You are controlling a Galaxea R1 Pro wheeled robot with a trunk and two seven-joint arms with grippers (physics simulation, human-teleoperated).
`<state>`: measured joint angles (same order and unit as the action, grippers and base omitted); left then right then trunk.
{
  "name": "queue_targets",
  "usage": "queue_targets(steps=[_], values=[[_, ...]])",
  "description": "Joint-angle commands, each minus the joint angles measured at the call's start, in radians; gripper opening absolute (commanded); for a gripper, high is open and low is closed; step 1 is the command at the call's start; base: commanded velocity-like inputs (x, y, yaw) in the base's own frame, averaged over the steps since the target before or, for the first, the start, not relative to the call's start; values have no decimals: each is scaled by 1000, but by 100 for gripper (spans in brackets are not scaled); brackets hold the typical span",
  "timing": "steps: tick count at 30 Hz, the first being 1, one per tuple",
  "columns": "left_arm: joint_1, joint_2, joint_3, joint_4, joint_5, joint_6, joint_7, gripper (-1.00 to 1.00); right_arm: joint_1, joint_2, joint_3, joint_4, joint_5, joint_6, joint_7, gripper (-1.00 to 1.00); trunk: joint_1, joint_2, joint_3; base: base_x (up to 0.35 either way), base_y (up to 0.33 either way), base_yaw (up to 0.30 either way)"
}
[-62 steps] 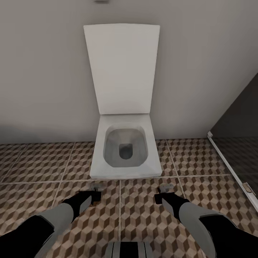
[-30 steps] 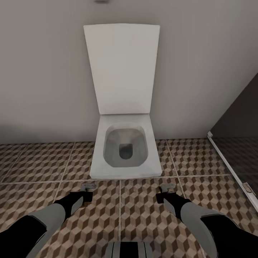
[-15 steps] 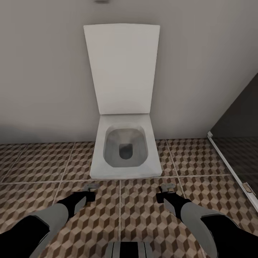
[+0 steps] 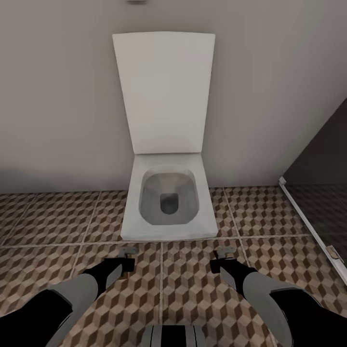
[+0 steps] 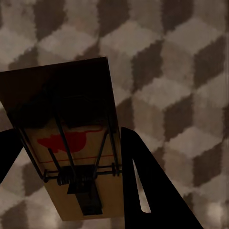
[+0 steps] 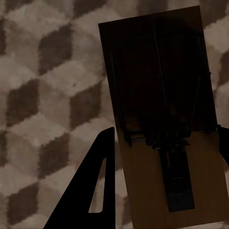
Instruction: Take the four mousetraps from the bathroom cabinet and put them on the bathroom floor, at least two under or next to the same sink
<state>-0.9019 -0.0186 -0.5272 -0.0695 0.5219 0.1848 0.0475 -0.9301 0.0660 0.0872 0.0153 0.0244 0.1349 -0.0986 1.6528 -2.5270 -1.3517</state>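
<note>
Over the bathroom floor (image 4: 58, 217), two hands each clasp one mousetrap: left hand (image 4: 128, 252), right hand (image 4: 224, 251).

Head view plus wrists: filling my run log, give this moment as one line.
left gripper: shut on tan wooden mousetrap | right gripper: shut on second mousetrap | facing open white toilet | over cube-pattern floor

Setting: domestic bathroom. Evidence: white rectangular toilet (image 4: 167, 200) with lid raised against a plain pale wall (image 4: 58, 96); bathroom floor (image 4: 58, 217) of large glossy tiles printed with a brown, beige and white cube pattern and pale grout lines; dark glass shower panel (image 4: 320, 183) in a white frame at the right.
</note>
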Motion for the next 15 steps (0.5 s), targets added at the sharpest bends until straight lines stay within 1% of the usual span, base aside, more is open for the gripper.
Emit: queue_targets(steps=[1,5,15], values=[[0,0,-8,-2,6,3,6,-100,-1,0,8,2,0,3,-1,-100,0,0,-1,0,0,0],[0,-1,-9,-3,5,5,5,-100,-1,0,8,2,1,3,-1,-100,0,0,-1,0,0,0],[0,-1,-9,-4,7,10,-4,-100,-1,0,8,2,2,5,-1,-100,4,-3,-39,0,0,0]])
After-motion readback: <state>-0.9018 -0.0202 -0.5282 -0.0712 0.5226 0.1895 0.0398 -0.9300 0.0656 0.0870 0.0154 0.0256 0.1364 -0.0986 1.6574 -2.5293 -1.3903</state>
